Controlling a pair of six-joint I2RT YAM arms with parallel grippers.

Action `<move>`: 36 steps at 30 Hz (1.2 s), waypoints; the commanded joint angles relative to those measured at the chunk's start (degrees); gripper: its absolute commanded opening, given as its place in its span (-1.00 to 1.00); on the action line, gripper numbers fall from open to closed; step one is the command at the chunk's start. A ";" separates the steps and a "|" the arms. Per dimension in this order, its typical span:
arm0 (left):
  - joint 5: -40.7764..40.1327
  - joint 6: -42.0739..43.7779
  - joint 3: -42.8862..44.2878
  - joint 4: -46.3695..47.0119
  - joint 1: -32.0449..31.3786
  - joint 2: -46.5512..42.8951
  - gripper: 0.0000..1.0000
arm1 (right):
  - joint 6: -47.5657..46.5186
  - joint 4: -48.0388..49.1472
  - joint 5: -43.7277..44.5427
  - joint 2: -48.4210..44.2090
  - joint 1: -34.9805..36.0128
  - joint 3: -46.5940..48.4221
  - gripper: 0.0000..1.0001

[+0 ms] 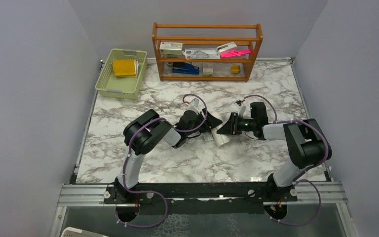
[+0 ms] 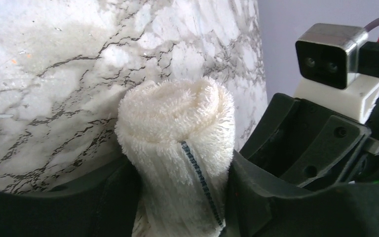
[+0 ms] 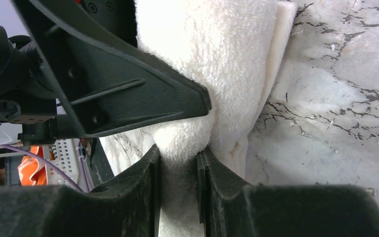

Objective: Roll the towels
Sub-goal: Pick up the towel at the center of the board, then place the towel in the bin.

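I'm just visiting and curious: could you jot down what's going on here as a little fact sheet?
white towel: rolled up, middle of the table
left gripper: closing around the roll
right gripper: pinching the same towel
yellow towel: lying in the basket, back left
shelf: along the back, holding small items

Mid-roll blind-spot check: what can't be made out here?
Top view: cream-white terry towel roll mostly covered by left fingers and right fingers.
Left wrist view: its lower end cut off by bottom edge.
Top view: mustard-yellow towel in green plastic basket too small for detail.
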 commanded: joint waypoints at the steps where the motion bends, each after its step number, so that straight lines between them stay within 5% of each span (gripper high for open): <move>1: -2.87 4.03 -0.97 -10.16 -0.68 1.07 0.02 | -0.04 0.73 -5.96 -1.16 0.47 -1.13 -0.53; 9: -4.98 6.74 -1.80 -13.91 -0.63 -1.53 -0.67 | -2.12 -1.21 -4.71 -2.49 0.47 0.72 -0.37; 18: -10.11 12.45 -2.73 -21.60 2.56 -8.03 -1.00 | -2.56 -4.08 -3.90 -11.73 0.11 3.07 0.36; 21: -10.51 13.50 -3.45 -23.88 4.67 -9.94 -1.00 | -1.45 -2.94 -2.04 -15.80 -0.87 2.54 0.54; 28: -8.84 14.21 -6.77 -29.05 11.03 -20.31 -1.00 | -1.48 -2.62 -1.22 -19.58 -2.84 1.50 0.60; 36: -4.49 17.96 -2.75 -42.29 27.70 -37.74 -1.00 | -3.50 -3.28 -2.23 -19.49 -2.87 1.68 0.60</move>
